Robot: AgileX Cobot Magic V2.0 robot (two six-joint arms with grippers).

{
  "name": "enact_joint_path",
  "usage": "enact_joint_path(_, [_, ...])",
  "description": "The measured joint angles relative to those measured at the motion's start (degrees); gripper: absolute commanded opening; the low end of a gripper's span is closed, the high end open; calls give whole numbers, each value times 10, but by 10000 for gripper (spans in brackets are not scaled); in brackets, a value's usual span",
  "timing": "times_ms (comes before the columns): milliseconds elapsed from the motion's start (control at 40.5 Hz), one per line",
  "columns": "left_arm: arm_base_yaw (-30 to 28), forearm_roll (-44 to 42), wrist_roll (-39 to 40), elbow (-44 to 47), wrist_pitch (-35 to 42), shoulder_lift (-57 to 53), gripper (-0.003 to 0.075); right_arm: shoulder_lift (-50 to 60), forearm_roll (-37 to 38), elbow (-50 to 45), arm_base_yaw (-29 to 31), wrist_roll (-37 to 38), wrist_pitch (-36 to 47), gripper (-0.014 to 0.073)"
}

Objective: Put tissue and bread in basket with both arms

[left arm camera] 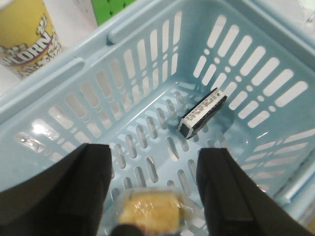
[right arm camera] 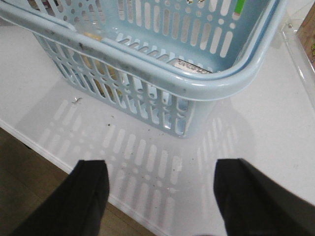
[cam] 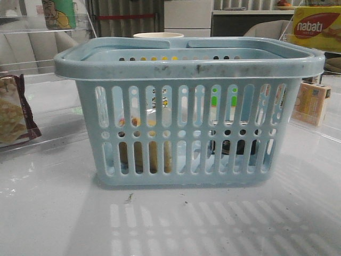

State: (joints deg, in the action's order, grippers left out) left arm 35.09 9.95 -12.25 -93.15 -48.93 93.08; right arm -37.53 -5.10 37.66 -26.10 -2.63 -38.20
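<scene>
Far left on the white table [cam: 53, 213] a maroon-edged cracker bag [cam: 13, 112] leans, well apart from the light blue basket [cam: 189, 66] that fills the middle. Through the basket's front slots the bread [cam: 144, 154] shows as a tan shape on the floor at the left side, and the dark tissue pack [cam: 234, 145] sits low at the right side. Behind the rim a pale cup top [cam: 158, 35] peeks out. To the right stand a tan carton box [cam: 311, 102] and, farther back, a yellow nabati box [cam: 317, 28].

The left gripper [left arm camera: 155, 196] hangs over the basket with fingers spread, empty, the bread [left arm camera: 147, 211] just below it and the tissue pack [left arm camera: 203, 112] lying apart near the wall; a popcorn cup [left arm camera: 27, 37] stands outside. The right gripper [right arm camera: 160, 196] is spread too, empty, outside the basket [right arm camera: 206, 83] above bare table [right arm camera: 275, 128].
</scene>
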Motion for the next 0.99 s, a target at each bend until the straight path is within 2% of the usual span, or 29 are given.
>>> enact_joint_path(247, [0, -1, 0, 85, -2, -147, 454, 0, 0, 0, 0, 0, 0, 561])
enact_joint_path(765, [1, -2, 0, 396, 6, -518, 454, 0, 0, 0, 0, 0, 0, 561])
enact_joint_path(988, [1, -2, 0, 500, 6, -649, 454, 0, 0, 0, 0, 0, 0, 561])
